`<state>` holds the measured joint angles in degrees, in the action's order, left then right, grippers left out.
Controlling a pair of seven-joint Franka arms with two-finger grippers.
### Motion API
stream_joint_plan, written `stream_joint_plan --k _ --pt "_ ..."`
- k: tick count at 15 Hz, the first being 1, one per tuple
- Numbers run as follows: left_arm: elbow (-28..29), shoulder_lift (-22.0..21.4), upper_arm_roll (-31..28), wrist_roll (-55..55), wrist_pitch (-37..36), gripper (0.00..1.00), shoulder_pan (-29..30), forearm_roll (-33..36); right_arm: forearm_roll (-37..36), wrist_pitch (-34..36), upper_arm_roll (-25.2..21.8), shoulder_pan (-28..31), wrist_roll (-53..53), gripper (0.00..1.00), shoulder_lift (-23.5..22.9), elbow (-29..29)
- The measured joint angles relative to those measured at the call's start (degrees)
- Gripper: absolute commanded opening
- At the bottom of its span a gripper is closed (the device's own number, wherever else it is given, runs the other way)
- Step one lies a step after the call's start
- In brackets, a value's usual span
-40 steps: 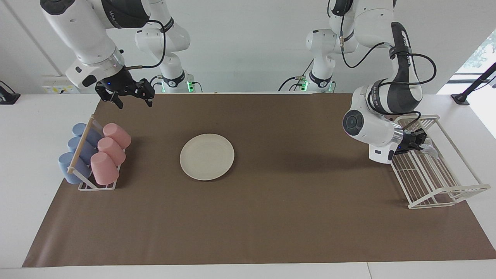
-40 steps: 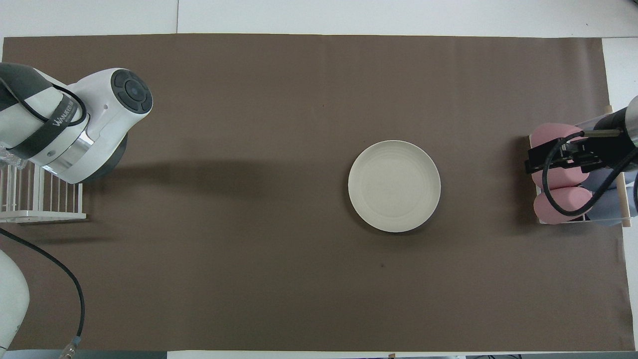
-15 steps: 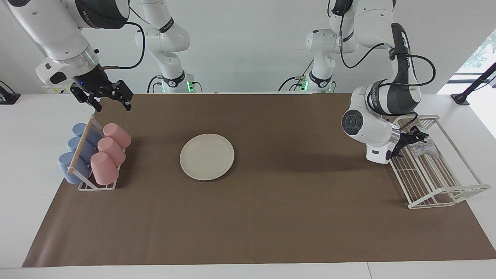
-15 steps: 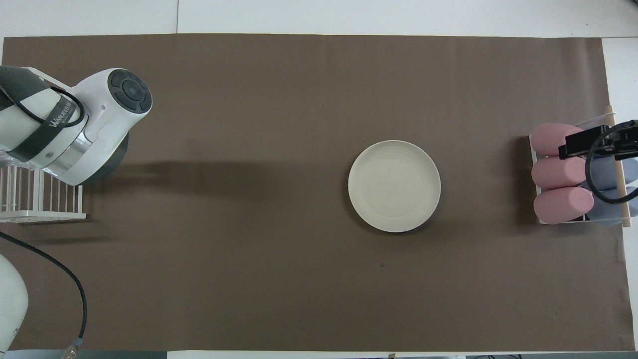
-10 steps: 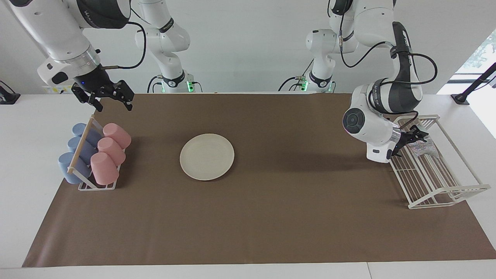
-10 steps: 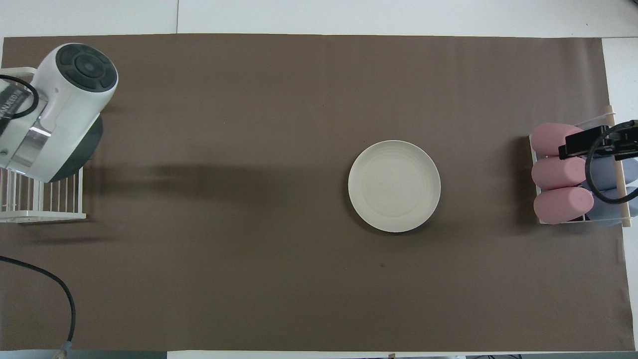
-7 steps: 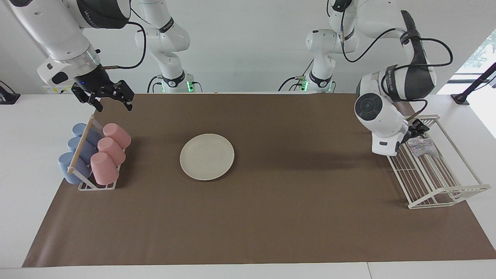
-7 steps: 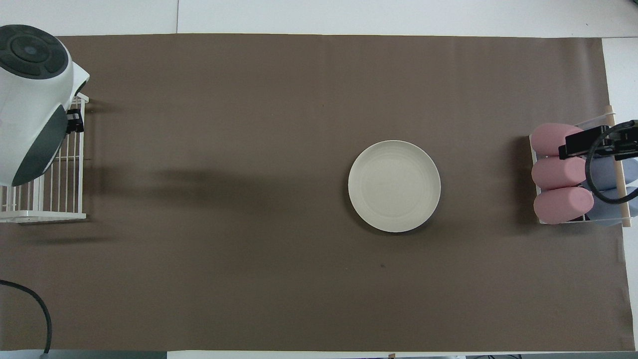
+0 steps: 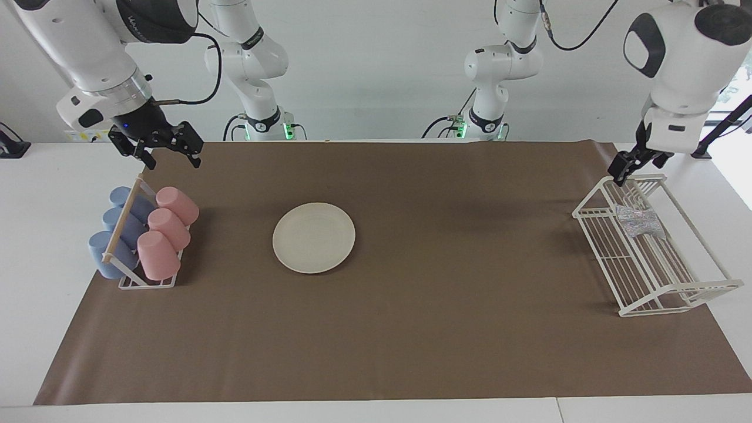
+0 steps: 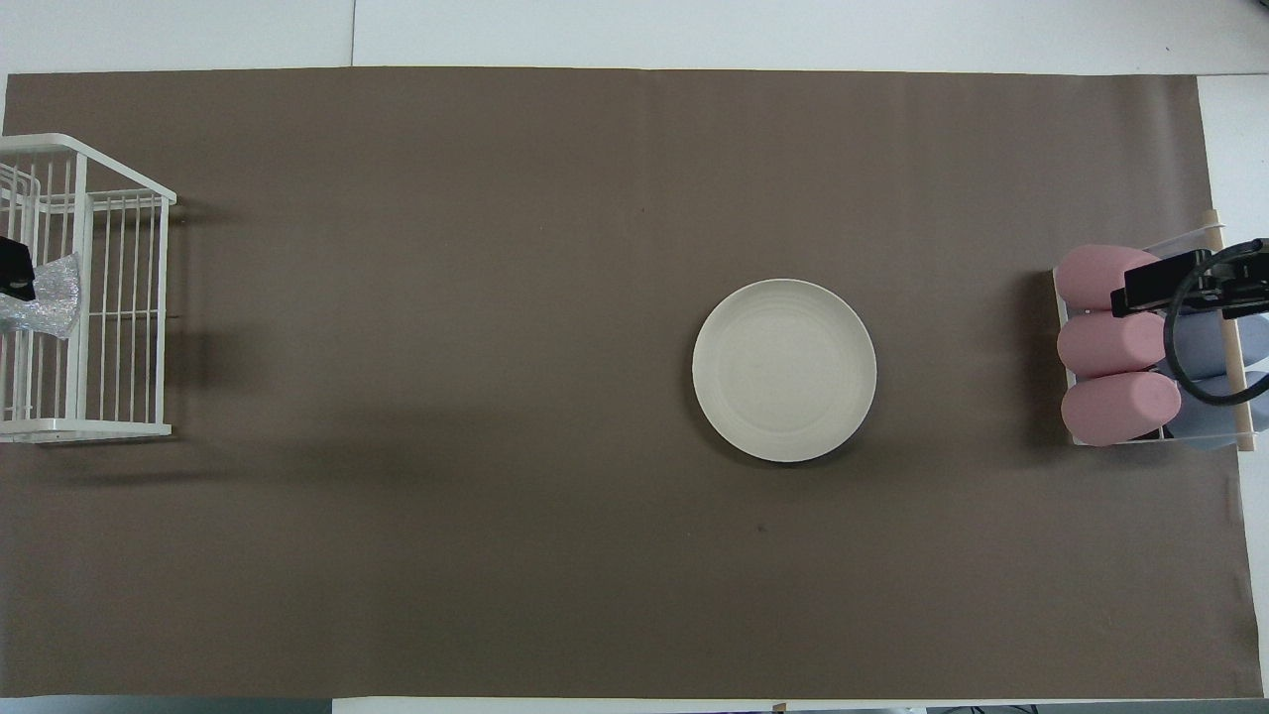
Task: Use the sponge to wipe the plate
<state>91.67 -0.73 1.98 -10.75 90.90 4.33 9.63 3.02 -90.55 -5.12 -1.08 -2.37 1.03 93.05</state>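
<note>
Lying in white wire rack [image 9: 652, 258] at left arm's end of table: sponge [image 9: 639, 221], untouched. Plate [image 9: 314, 237] flat on brown mat [image 9: 411, 305], well apart from sponge. Left gripper [image 9: 624, 165] raised over rack's rim, fingers apart, empty. Right gripper [image 9: 157, 145] spread wide, empty, over mat beside cup rack [image 9: 144, 238].

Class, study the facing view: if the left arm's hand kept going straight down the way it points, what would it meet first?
Most likely the wire rack: the left hand hangs, fingers open, over the rack's end nearer the robots. The sponge lies inside, slightly off that line; depth is uncertain.
</note>
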Motion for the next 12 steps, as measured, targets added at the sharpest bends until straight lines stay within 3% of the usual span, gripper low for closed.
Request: stream_joint_plan --k 5,9,12 --pt "0.61 -4.77 0.57 1.79 -6.68 1.00 0.19 -7.61 0.00 0.00 0.00 0.00 0.00 1.00 0.00 0.00" --pt "4.11 -4.82 0.13 1.06 -6.82 1.00 -3.51 -8.20 0.00 0.00 0.00 0.00 0.00 1.00 0.00 0.00" --pt "3.59 -2.93 -1.77 0.26 -4.39 1.00 -5.50 -10.33 0.00 0.00 0.00 0.00 0.00 1.00 0.00 0.00"
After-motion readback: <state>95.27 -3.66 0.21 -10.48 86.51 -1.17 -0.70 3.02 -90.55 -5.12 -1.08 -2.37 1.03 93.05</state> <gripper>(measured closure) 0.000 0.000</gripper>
